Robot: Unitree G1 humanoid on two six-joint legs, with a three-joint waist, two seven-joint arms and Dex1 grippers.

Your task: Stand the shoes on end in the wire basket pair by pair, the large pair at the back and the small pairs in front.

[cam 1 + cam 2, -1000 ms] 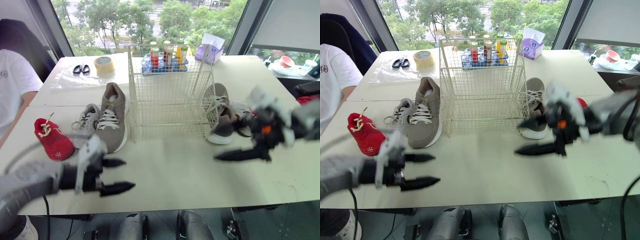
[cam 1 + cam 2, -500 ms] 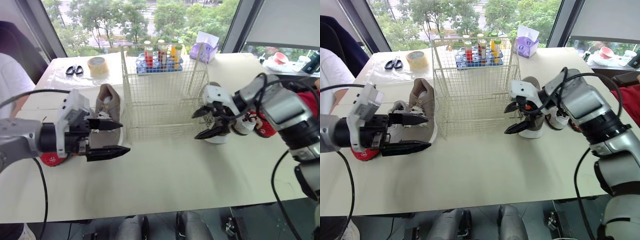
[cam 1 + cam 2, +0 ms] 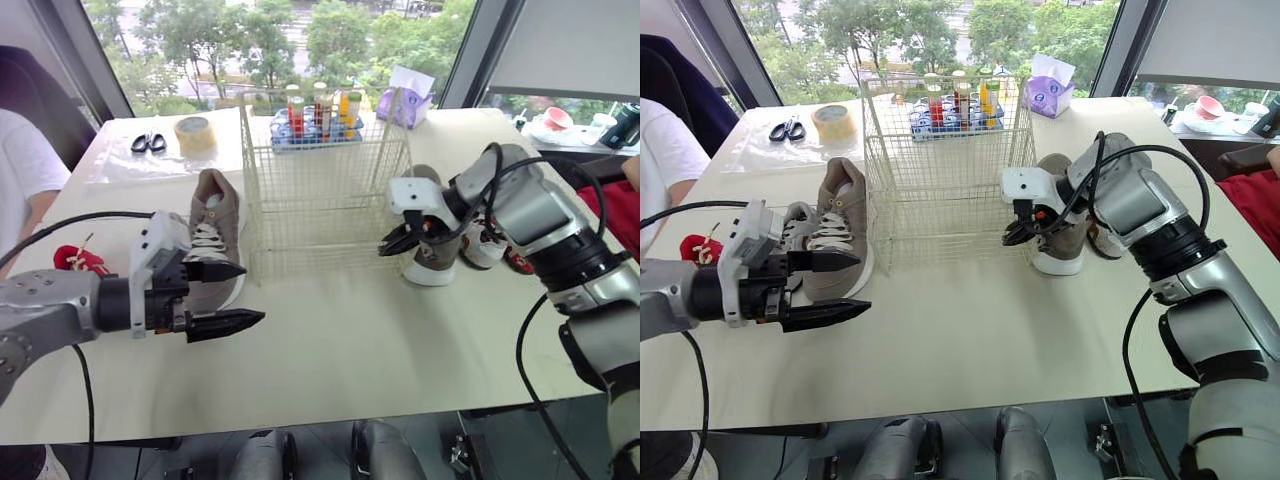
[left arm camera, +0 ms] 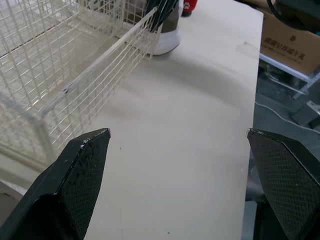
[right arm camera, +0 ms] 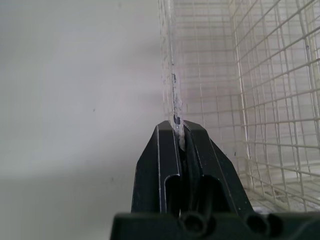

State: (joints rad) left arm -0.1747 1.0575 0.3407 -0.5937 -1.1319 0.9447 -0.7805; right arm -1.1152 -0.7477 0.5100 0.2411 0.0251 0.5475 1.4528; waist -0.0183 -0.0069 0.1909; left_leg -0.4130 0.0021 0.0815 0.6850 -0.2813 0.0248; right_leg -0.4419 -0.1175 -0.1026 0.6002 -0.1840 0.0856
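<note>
The basket [image 3: 325,190] stands upright in the middle of the bench [image 3: 340,360]. The right hand [image 5: 180,131] is clamped, fingers together, on the wire at the basket's near right corner. Just right of that corner lies a big tan shoe [image 3: 437,255], with a small grey shoe [image 3: 482,243] and a red shoe [image 4: 189,4] further right. The left hand [image 3: 252,294] hovers over the bench to the near left of the basket, its fingers [image 4: 82,157] wide apart and holding nothing. Beyond it, just left of the basket, lies the other tan shoe [image 3: 215,225], with a second grey shoe [image 3: 795,222] beside it and a second red shoe [image 3: 72,258] further left. Scissors [image 3: 146,143] and tape [image 3: 194,133] sit at the far left.
</note>
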